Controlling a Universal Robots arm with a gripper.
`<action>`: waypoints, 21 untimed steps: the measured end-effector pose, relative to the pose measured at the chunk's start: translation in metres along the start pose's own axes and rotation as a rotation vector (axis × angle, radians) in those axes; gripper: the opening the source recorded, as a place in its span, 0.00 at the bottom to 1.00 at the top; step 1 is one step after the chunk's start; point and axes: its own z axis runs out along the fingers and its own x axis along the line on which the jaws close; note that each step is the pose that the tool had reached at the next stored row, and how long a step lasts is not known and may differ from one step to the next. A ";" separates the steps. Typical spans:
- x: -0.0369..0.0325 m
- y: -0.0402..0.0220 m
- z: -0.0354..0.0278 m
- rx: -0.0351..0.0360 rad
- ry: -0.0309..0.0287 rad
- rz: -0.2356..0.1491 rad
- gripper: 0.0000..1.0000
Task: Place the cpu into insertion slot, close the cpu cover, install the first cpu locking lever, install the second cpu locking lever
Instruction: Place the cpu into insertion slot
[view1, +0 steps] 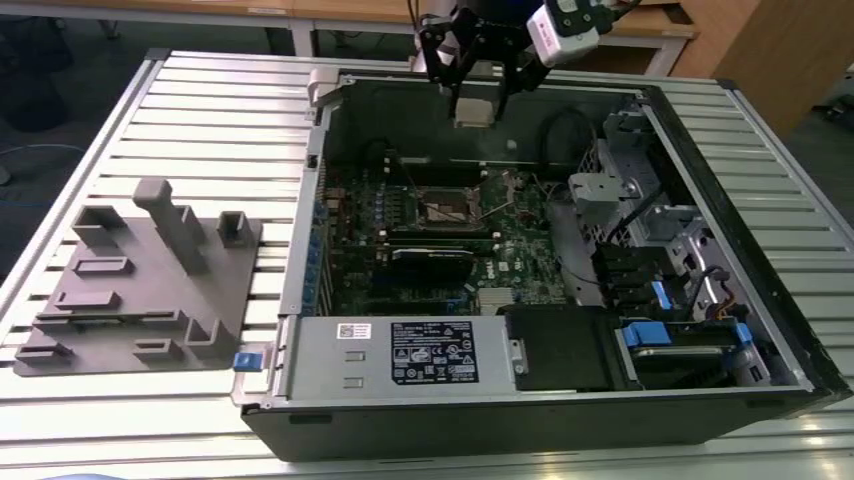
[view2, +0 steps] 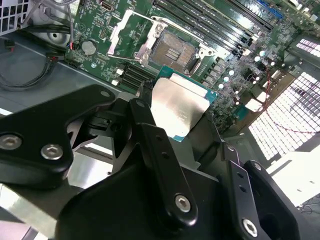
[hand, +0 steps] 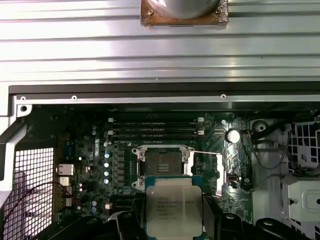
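Observation:
My gripper (view1: 471, 100) hangs over the inside of the open computer case, shut on the cpu (view1: 471, 110). In both wrist views the cpu (view2: 180, 107) (hand: 173, 210) is a flat square chip with a silvery top, clamped by its edges between the black fingers (view2: 145, 125). The insertion slot (view1: 447, 210) (view2: 172, 50) (hand: 162, 167) lies below on the green motherboard, its dark centre bare. The cpu cover (view2: 124, 32) (hand: 231, 170) is swung open and stands beside the slot. The cpu is well above the slot and touches nothing else.
A grey fixture block (view1: 134, 280) sits on the slatted table at the exterior view's left. Inside the case (view1: 320, 200) are a long black card (view1: 430, 255), a power supply (view1: 400, 355), drive bays (view1: 654, 230) and loose cables (view2: 30, 75).

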 end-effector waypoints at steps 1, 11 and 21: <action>0.0000 0.0000 0.0006 0.0000 0.0000 0.000 0.54; 0.0012 -0.0004 0.0035 -0.0026 -0.0008 0.000 0.54; 0.0019 -0.0006 0.0064 -0.0029 -0.0012 -0.001 0.54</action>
